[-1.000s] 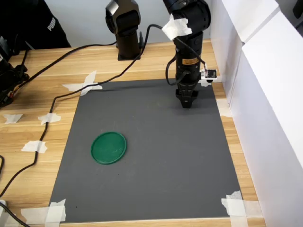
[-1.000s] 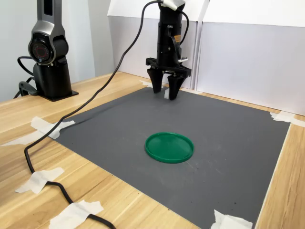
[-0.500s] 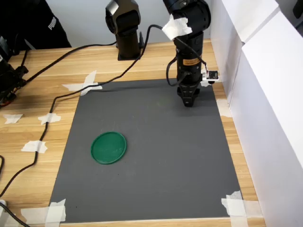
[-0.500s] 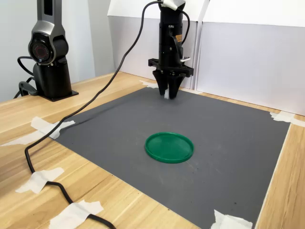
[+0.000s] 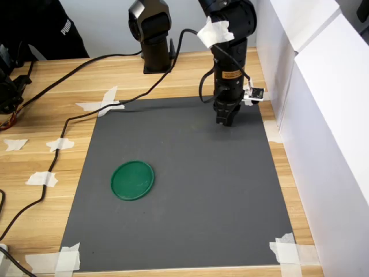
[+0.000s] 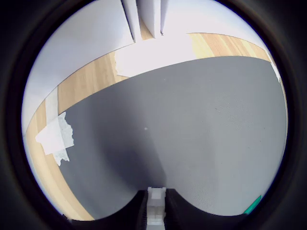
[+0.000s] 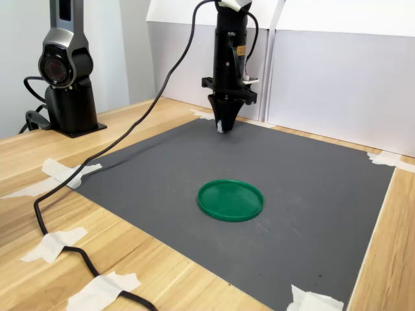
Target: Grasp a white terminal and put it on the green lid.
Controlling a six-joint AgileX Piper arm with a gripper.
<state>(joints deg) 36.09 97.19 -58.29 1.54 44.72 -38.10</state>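
— What do we see if we go from left to right in the first exterior view?

— First we see the black cable [image 5: 86, 109] running over the wooden table [image 5: 40, 144], with bits of white tape [image 5: 43, 179] beside it. Then comes the dark gray mat [image 5: 190, 190]. The green lid [image 5: 132, 180] lies flat on the mat, at about 8 o'clock from the mat's middle.

— And the gripper?

— We find the gripper [image 5: 226, 119] at about 1 o'clock from the mat's middle, pointing straight down, well apart from the green lid. On the first exterior view's right stands the white wall [image 5: 323, 115].

— Is the gripper open?

— No. We see its two dark fingers [image 6: 139, 211] pressed in close, pinching the white terminal [image 6: 156, 207] between them. In the wrist view the little white block sits right in the gap, and the mat is below it.

— Can we see the block from the side too?

— Yes, in the second exterior view we see a small white bit at the gripper's tip [image 7: 222, 126]. It is still down on the mat, at about 12 o'clock from the green lid [image 7: 231, 199].

— So where is the terminal?

— We see it in the gripper, still down on the mat, away from the lid. The lid has nothing on it.
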